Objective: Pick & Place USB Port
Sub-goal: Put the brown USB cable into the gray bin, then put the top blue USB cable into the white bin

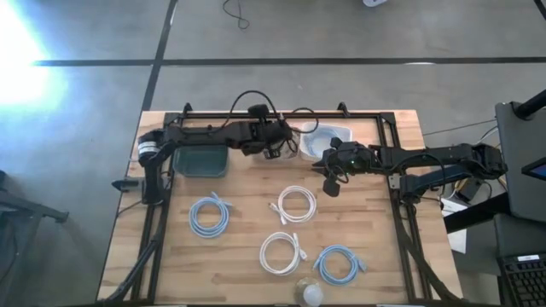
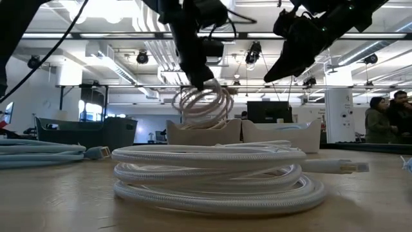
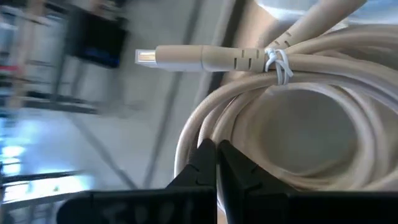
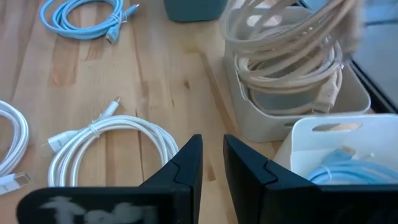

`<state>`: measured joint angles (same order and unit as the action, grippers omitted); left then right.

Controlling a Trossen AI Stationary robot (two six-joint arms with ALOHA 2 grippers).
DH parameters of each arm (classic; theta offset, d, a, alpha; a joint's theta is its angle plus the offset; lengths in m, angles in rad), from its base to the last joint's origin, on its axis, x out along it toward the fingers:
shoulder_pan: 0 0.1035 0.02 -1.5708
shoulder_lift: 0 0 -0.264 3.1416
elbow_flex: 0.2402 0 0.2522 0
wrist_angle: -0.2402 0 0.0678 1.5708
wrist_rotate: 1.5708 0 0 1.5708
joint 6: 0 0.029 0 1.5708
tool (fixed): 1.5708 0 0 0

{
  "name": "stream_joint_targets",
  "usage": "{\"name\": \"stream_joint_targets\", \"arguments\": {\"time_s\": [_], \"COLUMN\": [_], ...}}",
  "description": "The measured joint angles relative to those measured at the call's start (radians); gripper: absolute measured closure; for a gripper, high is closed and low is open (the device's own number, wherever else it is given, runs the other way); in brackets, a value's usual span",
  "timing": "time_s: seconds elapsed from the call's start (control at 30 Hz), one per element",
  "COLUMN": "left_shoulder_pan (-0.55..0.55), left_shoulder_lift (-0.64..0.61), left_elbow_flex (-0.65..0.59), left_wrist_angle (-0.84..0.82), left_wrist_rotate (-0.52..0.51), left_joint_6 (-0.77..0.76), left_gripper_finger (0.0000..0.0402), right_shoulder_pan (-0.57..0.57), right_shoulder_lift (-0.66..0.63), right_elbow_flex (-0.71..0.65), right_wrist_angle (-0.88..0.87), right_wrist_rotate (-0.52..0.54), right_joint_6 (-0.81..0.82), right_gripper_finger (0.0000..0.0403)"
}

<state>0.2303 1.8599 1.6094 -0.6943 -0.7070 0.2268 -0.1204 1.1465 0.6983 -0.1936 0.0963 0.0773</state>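
My left gripper [image 1: 275, 150] is shut on a coiled white USB cable [image 2: 205, 103], tied with a small twist; its plug [image 3: 155, 56] sticks out to the side. The coil hangs over a white bin [image 4: 298, 109] at the table's far side. My right gripper [image 4: 212, 163] hovers just right of that bin, above the table, with a narrow gap between its fingers and nothing in it. A second white bin [image 4: 348, 134] beside it has a blue cable [image 4: 336, 168] inside. My left gripper pinches a single strand of the coil between its two fingers [image 3: 202, 165], at the coil's rim away from the tie. The coil is lifted clear of the table and hangs below the fingers, its lowest loops about level with the bin's rim.
On the table lie two white coils [image 1: 296, 205] [image 1: 281, 253] and two blue coils [image 1: 211, 213] [image 1: 339, 264]. A dark teal bin [image 1: 200, 160] stands left of the white bins. A black frame [image 1: 392, 128] runs along the table's far and side edges. People stand in the room beyond.
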Motion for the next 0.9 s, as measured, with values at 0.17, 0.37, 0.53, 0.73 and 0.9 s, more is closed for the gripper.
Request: {"name": "stream_joint_targets", "arguments": {"time_s": [0.17,0.37,0.53,0.73,0.9], "left_shoulder_pan": [0.04,0.074,0.072,0.074,0.066], "left_shoulder_lift": [0.0,0.0,0.002,0.003,0.003], "left_elbow_flex": [-0.076,-0.144,-0.169,-0.188,-0.165], "left_wrist_angle": [0.096,0.259,0.267,0.268,0.251], "left_wrist_rotate": [-0.046,-0.002,0.062,0.06,0.06], "left_joint_6": [0.0,0.012,0.008,0.008,-0.048], "left_gripper_finger": [0.0401,0.0388,0.0374,0.0338,0.0291], "right_shoulder_pan": [0.0,0.0,0.0,0.0,0.0], "right_shoulder_lift": [0.0,0.0,0.0,0.0,0.0], "right_elbow_flex": [0.0,0.0,0.0,0.0,0.0], "right_wrist_angle": [-0.021,-0.02,-0.02,-0.02,-0.02], "right_wrist_rotate": [0.0,0.001,0.001,0.001,0.001], "right_joint_6": [0.009,-0.001,-0.006,-0.01,-0.01], "right_gripper_finger": [0.034,0.0346,0.0344,0.0339,0.0344]}}
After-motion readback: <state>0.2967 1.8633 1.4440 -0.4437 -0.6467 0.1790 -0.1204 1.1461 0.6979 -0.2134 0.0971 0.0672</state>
